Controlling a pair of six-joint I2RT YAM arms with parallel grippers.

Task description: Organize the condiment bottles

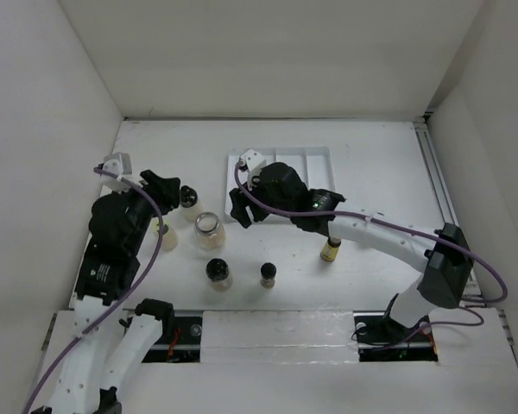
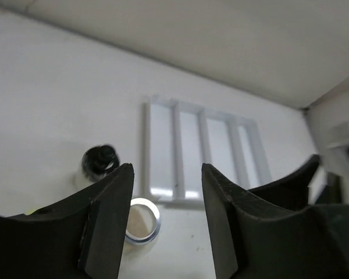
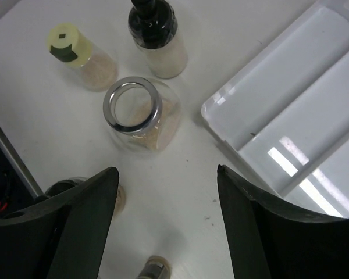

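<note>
Six condiment bottles stand on the white table in front of the divided tray (image 1: 281,164). They are a black-capped bottle (image 1: 188,197), a wide clear jar with beige contents (image 1: 209,231), a yellow-lidded jar (image 1: 165,237), a black-capped round jar (image 1: 217,272), a small dark bottle (image 1: 268,274) and a slim yellow-amber bottle (image 1: 330,250). My left gripper (image 1: 162,188) is open and empty, left of the black-capped bottle (image 2: 100,161). My right gripper (image 1: 235,207) is open and empty, above the table just right of the clear jar (image 3: 136,113).
The tray (image 3: 302,110) has several long empty compartments and lies at the back centre; it also shows in the left wrist view (image 2: 200,148). White walls enclose the table on three sides. My right forearm passes over the yellow-amber bottle's top.
</note>
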